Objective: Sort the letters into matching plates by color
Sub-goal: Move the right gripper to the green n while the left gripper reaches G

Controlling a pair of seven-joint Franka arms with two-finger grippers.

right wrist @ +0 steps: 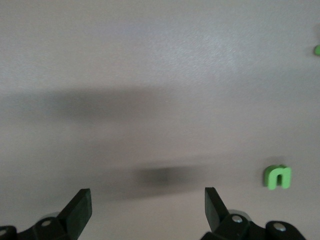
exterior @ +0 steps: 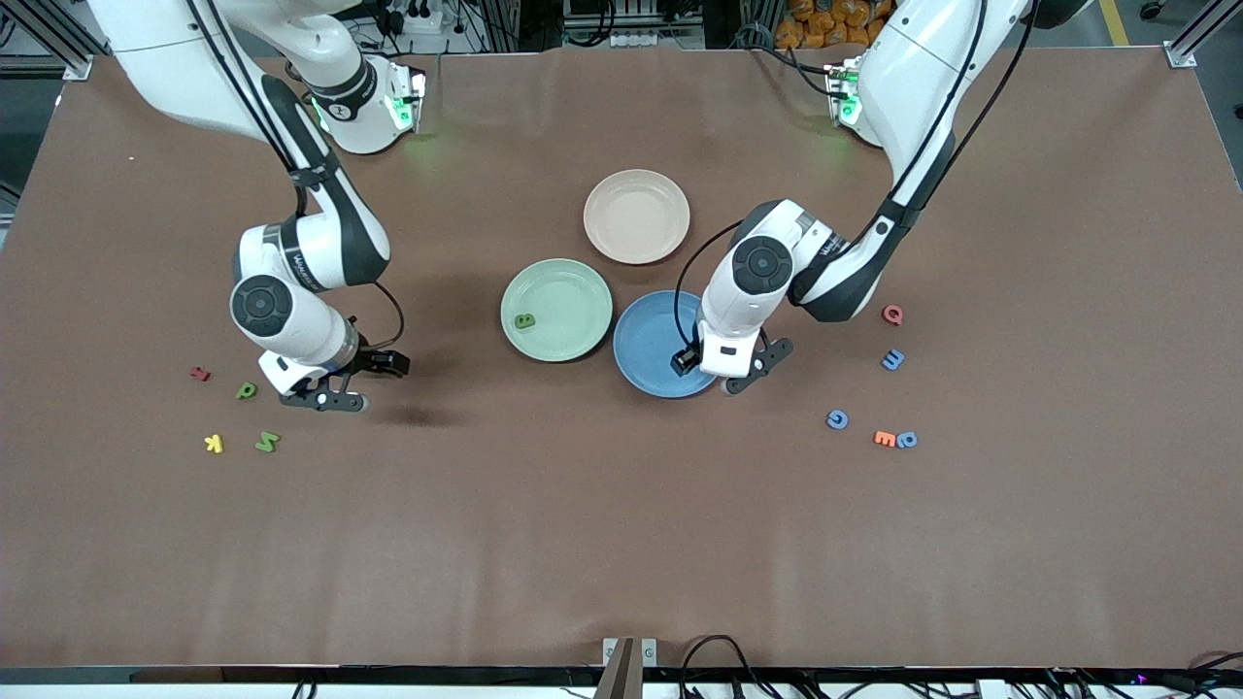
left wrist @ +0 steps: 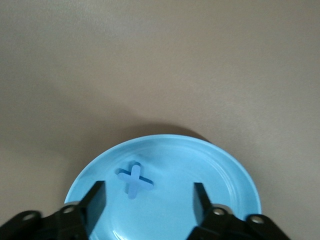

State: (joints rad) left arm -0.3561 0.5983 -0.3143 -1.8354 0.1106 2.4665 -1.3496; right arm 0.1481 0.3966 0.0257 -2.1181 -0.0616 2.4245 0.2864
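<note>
Over blue plate (exterior: 643,342) rim, left gripper (exterior: 723,372) jaws apart, blue X (left wrist: 134,180) inside

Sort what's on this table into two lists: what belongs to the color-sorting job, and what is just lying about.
Belongs to the job:
- green plate, holding one green letter
- blue plate, holding a blue X
- loose green letters
- loose blue letters

Just lying about:
- beige-pink plate
- red letters
- yellow letter
- orange letter
</note>
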